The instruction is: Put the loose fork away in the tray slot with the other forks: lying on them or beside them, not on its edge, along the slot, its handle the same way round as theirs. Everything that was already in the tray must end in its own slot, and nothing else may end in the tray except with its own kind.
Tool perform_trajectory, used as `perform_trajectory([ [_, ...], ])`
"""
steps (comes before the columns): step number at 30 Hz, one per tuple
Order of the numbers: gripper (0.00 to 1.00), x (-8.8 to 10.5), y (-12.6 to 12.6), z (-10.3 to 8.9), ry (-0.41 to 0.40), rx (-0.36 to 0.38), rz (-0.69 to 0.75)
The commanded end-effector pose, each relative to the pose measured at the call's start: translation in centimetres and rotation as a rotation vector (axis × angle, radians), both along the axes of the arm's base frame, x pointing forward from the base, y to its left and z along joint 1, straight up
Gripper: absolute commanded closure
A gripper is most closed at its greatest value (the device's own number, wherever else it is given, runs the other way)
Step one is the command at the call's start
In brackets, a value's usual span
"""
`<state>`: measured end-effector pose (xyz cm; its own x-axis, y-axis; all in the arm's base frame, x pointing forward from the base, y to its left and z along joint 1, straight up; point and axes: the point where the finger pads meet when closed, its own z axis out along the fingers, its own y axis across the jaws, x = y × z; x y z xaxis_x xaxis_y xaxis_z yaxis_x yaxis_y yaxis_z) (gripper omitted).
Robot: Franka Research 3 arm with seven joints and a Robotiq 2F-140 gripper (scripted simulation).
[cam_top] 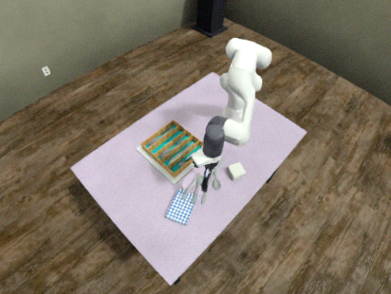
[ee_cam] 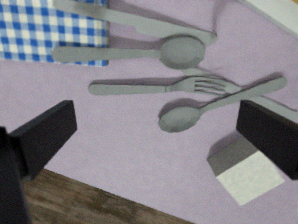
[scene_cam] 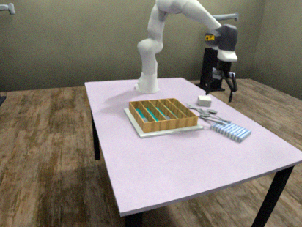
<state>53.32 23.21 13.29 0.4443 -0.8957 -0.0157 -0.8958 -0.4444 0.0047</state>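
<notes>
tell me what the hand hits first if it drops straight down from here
Probably the loose fork, about centred under the open hand, or the spoon just beside its tines; depth is unclear.

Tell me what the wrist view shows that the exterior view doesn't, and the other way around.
Only the wrist view shows the loose cutlery in detail: the fork lies flat, its tines just beside the handle of a spoon, with another spoon and a knife partly on the checked cloth. Only the exterior view shows the wooden tray, the arm and the table's legs. Both show the white block and the gripper, its jaws wide open and holding nothing above the cutlery.
</notes>
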Motion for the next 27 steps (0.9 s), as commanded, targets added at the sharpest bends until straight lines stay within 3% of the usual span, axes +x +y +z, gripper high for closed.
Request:
perform_trajectory([
  [1, 0.00, 0.01, 0.07, -0.22, -0.004, -0.009, -0.167],
  [27, 0.00, 0.02, 0.22, -0.80, -0.002, -0.013, -0.575],
])
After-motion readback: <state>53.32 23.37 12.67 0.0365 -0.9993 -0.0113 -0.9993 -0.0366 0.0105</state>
